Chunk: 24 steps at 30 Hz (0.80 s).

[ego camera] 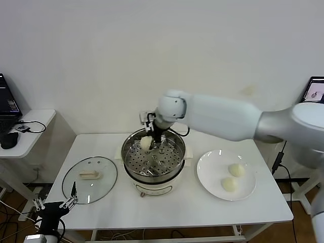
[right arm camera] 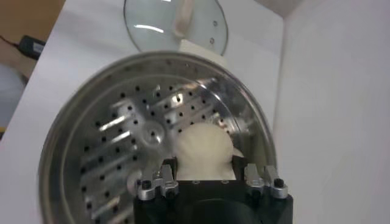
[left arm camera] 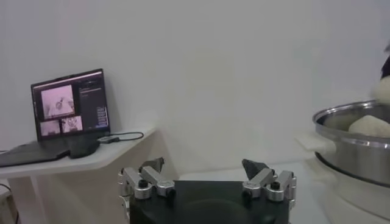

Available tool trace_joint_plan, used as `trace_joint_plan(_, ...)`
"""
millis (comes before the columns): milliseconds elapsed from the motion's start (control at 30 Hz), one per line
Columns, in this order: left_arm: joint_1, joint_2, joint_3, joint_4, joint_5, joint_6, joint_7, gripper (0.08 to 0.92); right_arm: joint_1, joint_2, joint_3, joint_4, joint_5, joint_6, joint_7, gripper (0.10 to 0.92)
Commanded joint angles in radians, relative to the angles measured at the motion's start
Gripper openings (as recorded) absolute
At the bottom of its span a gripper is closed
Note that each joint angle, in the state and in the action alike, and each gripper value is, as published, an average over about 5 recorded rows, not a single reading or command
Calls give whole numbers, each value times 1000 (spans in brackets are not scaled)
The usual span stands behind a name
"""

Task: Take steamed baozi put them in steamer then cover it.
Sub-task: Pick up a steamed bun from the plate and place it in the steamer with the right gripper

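**Soft white dough over steel**

Right gripper (ego camera: pixel 148 135) is clamped on a baozi (ego camera: pixel 146 144) above the steamer (ego camera: pixel 153 158)'s tray. It looks light and squashy; hold its sides gently. Left gripper (ego camera: pixel 54 205) gapes, parked beside the cover (ego camera: pixel 90 179), left of the steamer.

Probably a lab: bare white wall, white table (ego camera: pixel 167 212), laptop (left arm camera: pixel 67 115) on side desk (ego camera: pixel 30 126).

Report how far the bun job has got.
Done: one bun is lying loose in the steamer. In hand: the right gripper holds one bun over the tray. Left: two buns on the plate, then the lid. The left gripper waits open.
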Motion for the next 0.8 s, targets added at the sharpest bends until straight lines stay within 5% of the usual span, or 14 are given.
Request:
trace_joint_plan(33,3,-3,0,-7,1,-1,0,823,-67,100,4,-81,4,-28,16,569)
trace_joint_plan(533,3,-11,10,-18,4,0,0,823,-136,132,20,-165,-53,-18,48,582)
trace_joint_plan(800,4,-9,15,-21,5,0,0,823,-99,97,42,-122,-27,-26,31,774)
